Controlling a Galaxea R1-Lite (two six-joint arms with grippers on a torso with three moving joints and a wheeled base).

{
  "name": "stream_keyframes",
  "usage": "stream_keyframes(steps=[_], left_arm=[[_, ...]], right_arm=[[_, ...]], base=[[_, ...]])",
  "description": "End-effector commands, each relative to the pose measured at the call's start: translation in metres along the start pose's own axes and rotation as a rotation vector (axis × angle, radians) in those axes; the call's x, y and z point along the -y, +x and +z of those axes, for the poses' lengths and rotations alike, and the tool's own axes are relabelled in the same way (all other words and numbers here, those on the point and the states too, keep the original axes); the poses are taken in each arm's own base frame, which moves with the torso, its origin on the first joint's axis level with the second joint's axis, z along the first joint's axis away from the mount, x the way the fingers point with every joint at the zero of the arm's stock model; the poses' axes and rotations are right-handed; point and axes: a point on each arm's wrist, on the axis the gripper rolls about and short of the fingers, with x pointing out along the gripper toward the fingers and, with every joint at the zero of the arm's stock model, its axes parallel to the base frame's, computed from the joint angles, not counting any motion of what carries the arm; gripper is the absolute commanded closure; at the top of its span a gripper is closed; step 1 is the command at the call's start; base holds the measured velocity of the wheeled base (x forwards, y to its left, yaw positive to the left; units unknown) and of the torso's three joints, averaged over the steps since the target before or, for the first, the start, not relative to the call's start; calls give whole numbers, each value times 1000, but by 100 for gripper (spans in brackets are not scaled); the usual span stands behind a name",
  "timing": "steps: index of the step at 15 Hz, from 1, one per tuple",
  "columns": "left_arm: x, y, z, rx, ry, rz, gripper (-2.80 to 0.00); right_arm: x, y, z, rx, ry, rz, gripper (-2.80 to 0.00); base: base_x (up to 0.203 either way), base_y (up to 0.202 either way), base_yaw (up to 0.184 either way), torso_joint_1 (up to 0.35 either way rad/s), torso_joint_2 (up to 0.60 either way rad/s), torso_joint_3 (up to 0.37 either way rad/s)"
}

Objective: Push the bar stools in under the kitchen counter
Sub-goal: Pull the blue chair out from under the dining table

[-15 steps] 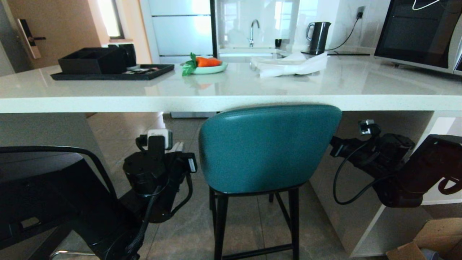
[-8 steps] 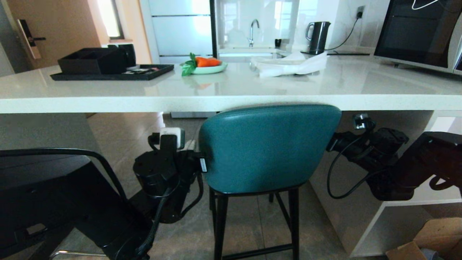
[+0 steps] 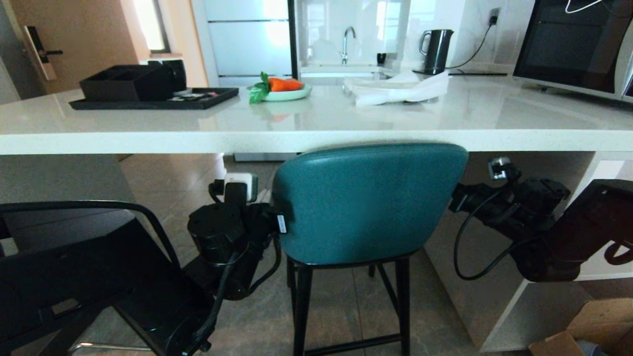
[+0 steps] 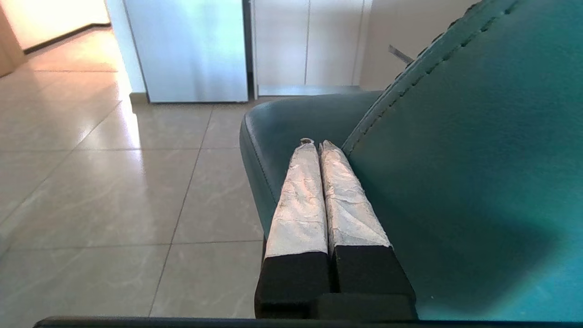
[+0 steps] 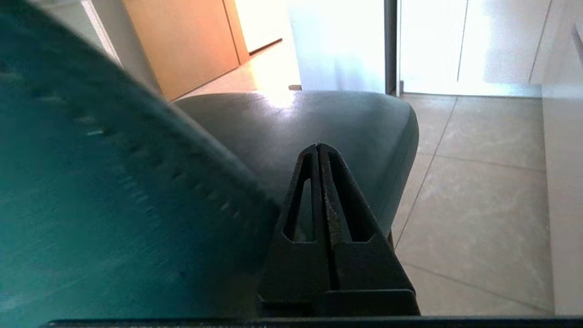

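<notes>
Teal bar stool [image 3: 368, 202] centred at the near edge of the white counter [image 3: 316, 126], top of its curved back level with the slab's thick edge, dark wooden legs on the tiled floor [image 3: 341, 306]. Left claw [image 4: 317, 146] at the stool's left side, both silver-wrapped fingers [image 4: 300, 200] pressed together with nothing between them, lying along the seam where seat meets back. Right claw [image 5: 317, 148] at the stool's right side, black fingers closed tip to tip and empty, beside the back and above the seat edge. Left arm [image 3: 74, 237] at near left, its dark casing and thin curved cable in sight. On the counter: black tray [image 3: 153, 99] far left, green plate [image 3: 287, 93] with a carrot in the middle, white cloth [image 3: 400, 89] to the right. Kettle [image 3: 437, 49] on the far worktop.
</notes>
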Motion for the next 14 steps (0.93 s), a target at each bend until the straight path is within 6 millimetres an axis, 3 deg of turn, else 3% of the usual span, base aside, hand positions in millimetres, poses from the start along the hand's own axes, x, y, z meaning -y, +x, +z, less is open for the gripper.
stream_keyframes(steps=[1, 4, 7, 11, 14], left_arm=[[1, -2, 1, 2, -2, -18, 0], [-2, -6, 10, 19, -9, -37, 0], [-4, -10, 19, 37, -19, -43, 0], [-8, -18, 24, 37, -18, -53, 0], [-8, -20, 30, 50, -25, -55, 0]], right_arm=[[-16, -6, 15, 12, -9, 35, 0], [-35, -13, 28, 14, -9, 62, 0], [-67, -18, 39, 10, -3, 125, 0], [-103, -28, 45, -9, 7, 198, 0], [-119, -34, 48, -13, -1, 231, 0]], base=[[0, 0, 0, 0, 0, 0], [0, 0, 0, 0, 0, 0], [0, 0, 0, 0, 0, 0], [0, 0, 0, 0, 0, 0], [0, 0, 0, 0, 0, 0]])
